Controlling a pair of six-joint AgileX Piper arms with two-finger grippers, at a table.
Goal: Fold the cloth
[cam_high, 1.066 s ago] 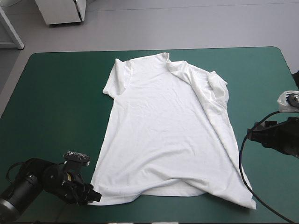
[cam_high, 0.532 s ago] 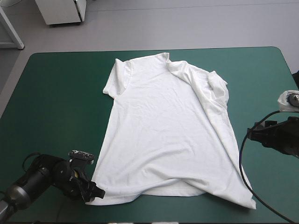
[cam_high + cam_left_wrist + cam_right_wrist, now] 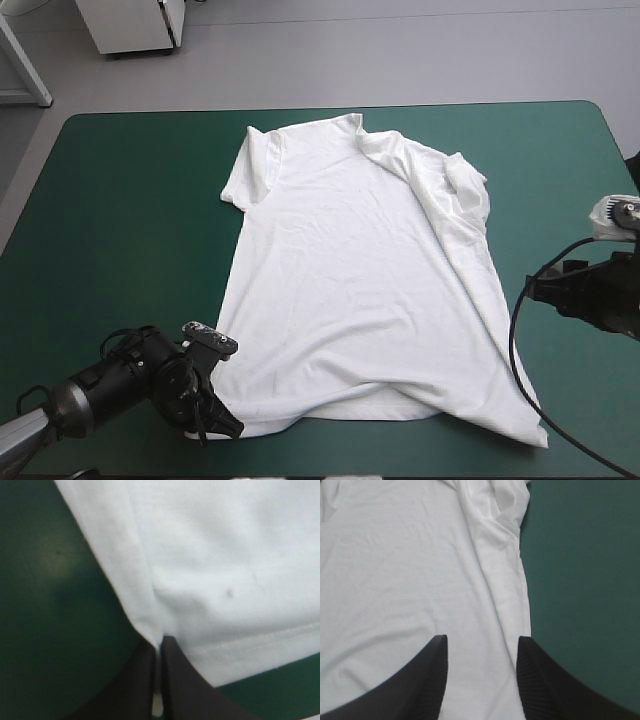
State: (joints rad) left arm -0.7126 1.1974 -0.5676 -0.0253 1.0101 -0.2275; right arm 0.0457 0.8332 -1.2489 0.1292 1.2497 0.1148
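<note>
your t-shirt (image 3: 350, 280) lay spread flat on the teal-green table (image 3: 120, 200), collar toward the far edge, its right side folded inward. your left tool (image 3: 159, 652) pinched the near left hem corner, fingers all but pressed together. your right tool (image 3: 482, 650) stood spread, with the t-shirt's right edge ahead between its fingers.

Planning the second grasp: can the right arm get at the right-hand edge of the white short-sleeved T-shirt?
Probably yes: the right gripper stands open with the white short-sleeved T-shirt's edge ahead of it, and only bare teal-green cover beside that edge.
</note>
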